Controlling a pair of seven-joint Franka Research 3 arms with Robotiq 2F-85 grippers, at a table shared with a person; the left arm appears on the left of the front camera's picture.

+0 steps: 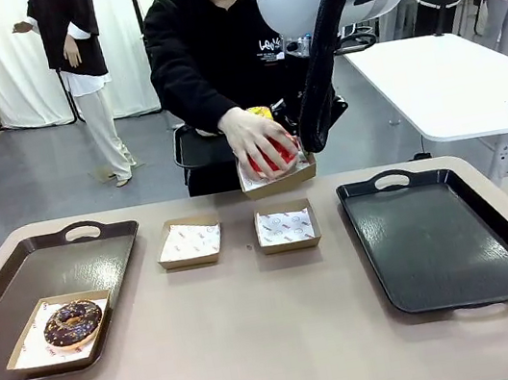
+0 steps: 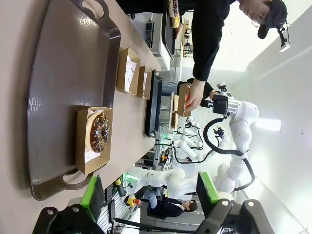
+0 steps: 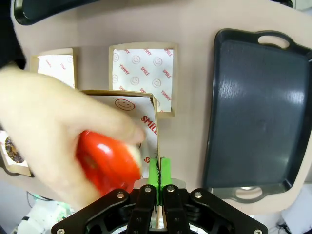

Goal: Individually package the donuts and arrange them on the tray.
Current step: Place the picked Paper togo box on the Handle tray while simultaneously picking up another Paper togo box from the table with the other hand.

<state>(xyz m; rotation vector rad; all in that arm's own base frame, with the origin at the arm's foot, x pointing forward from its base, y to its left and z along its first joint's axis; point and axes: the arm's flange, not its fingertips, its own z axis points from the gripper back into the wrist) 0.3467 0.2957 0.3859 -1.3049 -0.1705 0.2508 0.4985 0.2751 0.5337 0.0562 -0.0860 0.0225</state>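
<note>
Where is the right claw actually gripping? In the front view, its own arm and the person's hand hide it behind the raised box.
Observer: The right claw is shut on the raised box, pinching its side wall between the green pads.
Operator: And the left claw?
Observer: The left claw hangs open and empty, looking along the left tray towards the boxed sprinkled donut.
Operator: Is any print readable?
Observer: The liner in the raised box reads SMILE in red, beside a smiley face.
</note>
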